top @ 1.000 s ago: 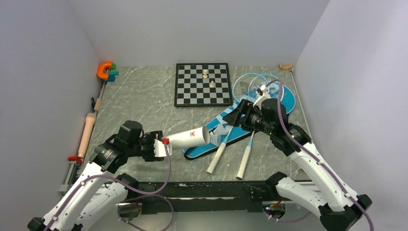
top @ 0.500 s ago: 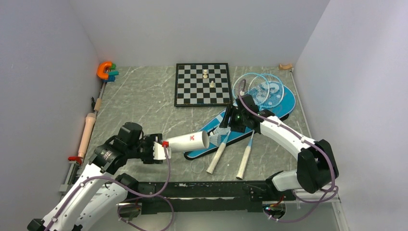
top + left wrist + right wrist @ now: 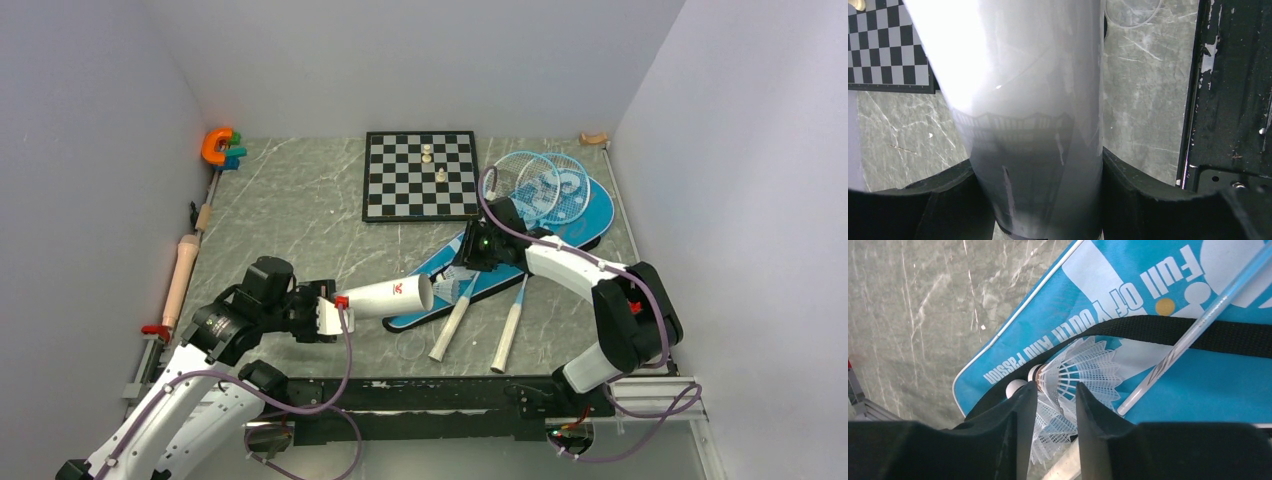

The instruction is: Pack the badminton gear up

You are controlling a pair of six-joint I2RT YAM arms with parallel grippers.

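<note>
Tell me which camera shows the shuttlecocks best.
The right wrist view: the shuttlecocks lie on the blue bag, white skirts and round tips clear, straddled by the right gripper. The top view shows them as a small white patch. The left wrist view shows none; the white tube fills it.

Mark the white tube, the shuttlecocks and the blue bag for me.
tube (image 3: 385, 293), top external view, middle of its white body.
shuttlecocks (image 3: 1075, 367), right wrist view, white mesh skirt.
bag (image 3: 1208, 385), right wrist view, blue panel below the strap.

Shuttlecocks (image 3: 1075, 367) on bag (image 3: 1208, 385), beside tube (image 3: 390, 294)
</note>
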